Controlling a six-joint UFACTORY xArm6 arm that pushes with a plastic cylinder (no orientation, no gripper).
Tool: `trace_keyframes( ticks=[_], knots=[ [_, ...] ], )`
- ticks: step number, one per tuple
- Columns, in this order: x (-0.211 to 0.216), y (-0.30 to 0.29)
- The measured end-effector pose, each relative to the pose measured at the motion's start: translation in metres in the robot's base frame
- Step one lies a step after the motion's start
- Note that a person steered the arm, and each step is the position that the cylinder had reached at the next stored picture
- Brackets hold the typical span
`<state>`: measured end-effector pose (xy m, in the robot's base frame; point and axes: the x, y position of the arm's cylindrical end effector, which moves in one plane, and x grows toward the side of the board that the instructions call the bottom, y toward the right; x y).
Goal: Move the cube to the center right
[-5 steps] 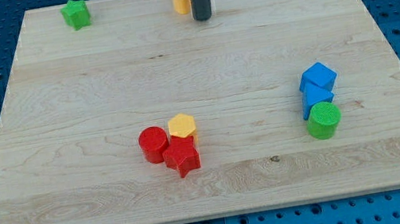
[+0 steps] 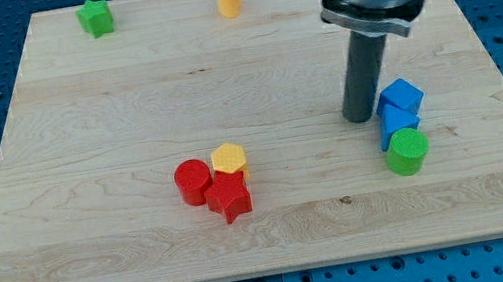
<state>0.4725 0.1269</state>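
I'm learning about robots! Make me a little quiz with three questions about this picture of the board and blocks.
1. True or false: my tip is at the view's left of the blue cube.
2. Which block sits just below the two blue ones? A) green cylinder B) red cylinder C) green star
3. Fill in: the yellow hexagon near the board's middle touches the red ____.

Key: 1. True, close beside it; whether they touch is unclear. 2. A. 3. star.
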Motion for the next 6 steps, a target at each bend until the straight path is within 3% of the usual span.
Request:
trace_keyframes(
  ticks=[4, 6],
  knots=[
    [0.017, 0.073],
    [-0.011, 0.087]
  ],
)
